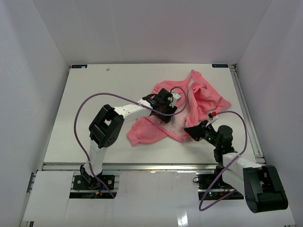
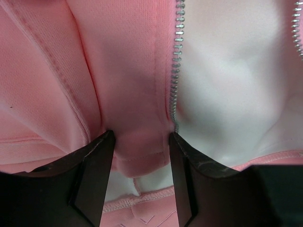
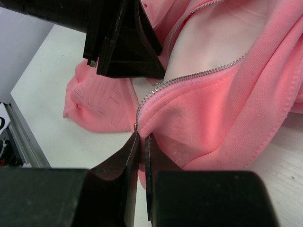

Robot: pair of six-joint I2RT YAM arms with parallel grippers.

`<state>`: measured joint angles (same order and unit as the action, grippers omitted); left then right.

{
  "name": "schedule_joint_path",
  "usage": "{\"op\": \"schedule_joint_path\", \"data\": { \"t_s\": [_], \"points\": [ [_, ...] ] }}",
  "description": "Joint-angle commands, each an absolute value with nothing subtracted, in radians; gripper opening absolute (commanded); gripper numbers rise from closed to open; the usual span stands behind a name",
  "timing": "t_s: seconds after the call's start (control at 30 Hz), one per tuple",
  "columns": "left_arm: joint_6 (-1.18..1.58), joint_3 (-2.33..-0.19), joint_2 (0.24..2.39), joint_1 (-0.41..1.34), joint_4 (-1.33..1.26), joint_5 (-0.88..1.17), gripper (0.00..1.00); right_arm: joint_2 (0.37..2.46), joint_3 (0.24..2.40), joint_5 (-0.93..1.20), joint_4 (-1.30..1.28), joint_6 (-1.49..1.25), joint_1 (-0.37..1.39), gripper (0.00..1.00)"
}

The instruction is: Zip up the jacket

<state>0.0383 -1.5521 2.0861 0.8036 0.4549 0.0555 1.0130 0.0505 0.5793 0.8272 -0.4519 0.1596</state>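
Observation:
The salmon-pink jacket point(image 1: 208, 101) lies crumpled at the table's middle right, its front open and the paler lining showing. My left gripper point(image 1: 166, 112) presses down on its left part. In the left wrist view the gripper point(image 2: 141, 137) straddles a thick fold of the jacket point(image 2: 128, 71) beside a row of metal zipper teeth point(image 2: 176, 56). My right gripper point(image 1: 193, 131) is at the near hem. In the right wrist view it point(image 3: 141, 137) is shut on the jacket's point(image 3: 227, 109) lower front edge, at the bottom end of the unjoined zipper teeth point(image 3: 199, 75). The left gripper point(image 3: 123, 47) shows just beyond.
The white table point(image 1: 94, 104) is enclosed by white walls on three sides. A metal rail point(image 1: 142, 166) runs along the near edge. Purple cables point(image 1: 83, 109) loop from both arms. A sleeve or panel of the jacket spreads toward the near left point(image 1: 142, 132).

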Motion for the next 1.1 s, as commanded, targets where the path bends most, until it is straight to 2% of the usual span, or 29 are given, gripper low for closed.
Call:
{"op": "schedule_joint_path", "data": {
  "t_s": [0.0,0.7,0.9,1.07],
  "points": [
    [0.048,-1.521,2.035,0.807,0.479,0.054,0.6,0.999,0.066,0.578,0.839,-0.437,0.164,0.08],
    [0.014,-1.532,2.006,0.798,0.542,0.024,0.63,1.01,0.072,0.575,0.845,-0.434,0.164,0.08],
    [0.005,-1.564,1.996,0.792,0.563,0.063,0.67,1.034,0.081,0.574,0.851,-0.433,0.164,0.08],
    [0.005,-1.578,1.989,0.78,0.581,0.073,0.63,1.046,0.081,0.574,0.858,-0.431,0.164,0.08]
  ]
}}
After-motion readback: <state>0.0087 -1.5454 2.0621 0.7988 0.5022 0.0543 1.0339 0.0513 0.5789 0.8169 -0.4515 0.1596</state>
